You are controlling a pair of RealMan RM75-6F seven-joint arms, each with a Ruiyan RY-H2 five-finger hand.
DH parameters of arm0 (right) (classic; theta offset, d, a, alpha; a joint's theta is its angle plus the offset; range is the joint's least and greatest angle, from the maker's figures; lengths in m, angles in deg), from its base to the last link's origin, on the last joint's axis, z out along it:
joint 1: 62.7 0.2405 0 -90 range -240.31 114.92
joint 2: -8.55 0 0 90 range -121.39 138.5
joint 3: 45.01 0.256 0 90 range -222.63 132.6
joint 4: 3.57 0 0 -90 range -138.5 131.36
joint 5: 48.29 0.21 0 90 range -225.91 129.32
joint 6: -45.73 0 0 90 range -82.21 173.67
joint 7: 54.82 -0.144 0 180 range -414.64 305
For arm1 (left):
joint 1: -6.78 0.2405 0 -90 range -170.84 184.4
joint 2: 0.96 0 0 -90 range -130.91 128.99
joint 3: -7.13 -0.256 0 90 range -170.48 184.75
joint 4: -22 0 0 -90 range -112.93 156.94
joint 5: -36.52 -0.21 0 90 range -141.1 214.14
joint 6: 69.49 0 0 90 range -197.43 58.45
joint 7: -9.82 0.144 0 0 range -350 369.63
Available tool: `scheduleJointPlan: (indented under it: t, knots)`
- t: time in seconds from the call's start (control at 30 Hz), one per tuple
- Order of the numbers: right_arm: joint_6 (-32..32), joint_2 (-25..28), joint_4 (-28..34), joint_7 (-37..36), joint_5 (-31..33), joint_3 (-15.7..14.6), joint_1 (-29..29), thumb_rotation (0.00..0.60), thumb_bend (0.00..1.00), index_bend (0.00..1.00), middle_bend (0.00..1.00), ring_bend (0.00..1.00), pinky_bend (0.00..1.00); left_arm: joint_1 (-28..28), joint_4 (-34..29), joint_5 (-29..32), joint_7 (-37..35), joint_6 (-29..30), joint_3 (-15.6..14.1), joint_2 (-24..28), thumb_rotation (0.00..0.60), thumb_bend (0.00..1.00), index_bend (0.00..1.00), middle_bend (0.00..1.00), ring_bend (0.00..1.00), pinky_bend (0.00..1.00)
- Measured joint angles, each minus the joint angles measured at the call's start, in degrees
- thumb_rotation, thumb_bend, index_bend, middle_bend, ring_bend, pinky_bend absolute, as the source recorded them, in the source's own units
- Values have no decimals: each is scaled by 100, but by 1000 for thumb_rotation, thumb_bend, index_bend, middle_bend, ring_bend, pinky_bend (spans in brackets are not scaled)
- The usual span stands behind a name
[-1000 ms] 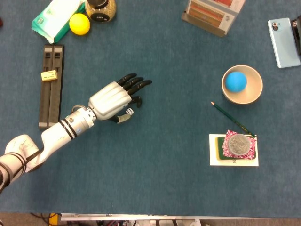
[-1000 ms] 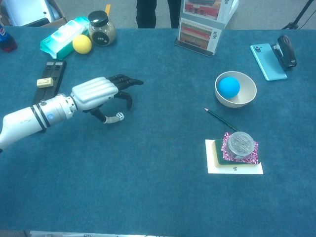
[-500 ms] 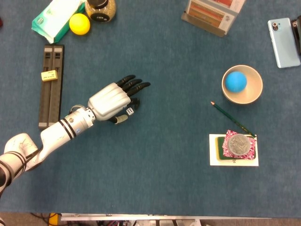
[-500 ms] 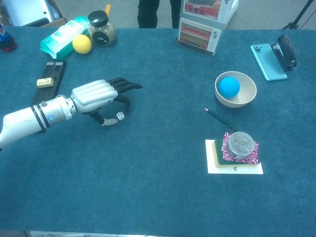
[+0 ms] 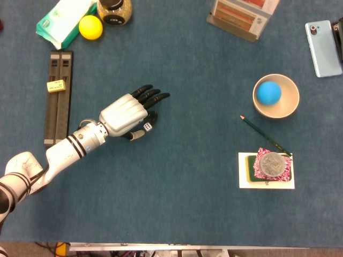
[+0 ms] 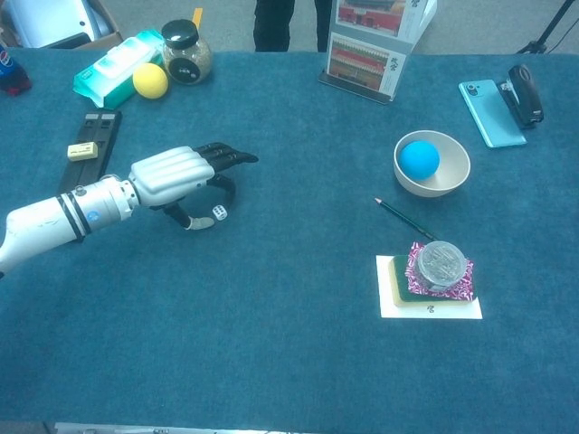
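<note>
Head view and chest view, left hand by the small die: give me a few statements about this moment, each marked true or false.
1. The left hand is over the white die. True.
2. The blue ball lies in the bowl. True.
3. The pencil lies inside the bowl. False: it lies on the table between bowl and white card.
4. The yellow ball sits in the bowl. False: it is beside the wipes pack.
</note>
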State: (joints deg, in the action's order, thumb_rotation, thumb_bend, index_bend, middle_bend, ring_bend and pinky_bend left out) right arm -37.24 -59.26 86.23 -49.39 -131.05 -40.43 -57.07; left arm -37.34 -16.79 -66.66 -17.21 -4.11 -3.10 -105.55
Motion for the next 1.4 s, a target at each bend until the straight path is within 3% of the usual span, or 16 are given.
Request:
scheduleJointPlan:
  t: [0.5, 0.8, 1.13, 1.3, 1.4]
  knots:
    - [-17, -34, -61, -64, 14, 4, -23, 600, 68, 584, 437, 305, 280, 21, -42, 53, -6, 241, 39, 1, 600, 283, 519, 0, 0, 0]
    - [-89, -54, -102, -137, 4, 12, -64, 600, 68, 585, 438, 305, 280, 69, -811, 168, 220, 655, 256, 503, 600, 283, 521, 0, 0, 0]
    - [-98, -94, -129, -185, 0, 25, -70, 600, 68, 585, 437, 305, 280, 555, -2323, 682, 505, 1041, 543, 1385, 600, 283, 521, 0, 0, 0]
    - [-45, -131, -147, -181, 12, 28, -43, 600, 68, 585, 438, 305, 280, 844, -2356, 763, 467, 885, 317, 1321, 600, 283, 521, 0, 0, 0]
    - [-30, -136, -160, -197, 20, 45, -27, 600, 68, 585, 437, 305, 280, 811, -2188, 721, 348, 837, 336, 1248, 600, 283, 521, 0, 0, 0]
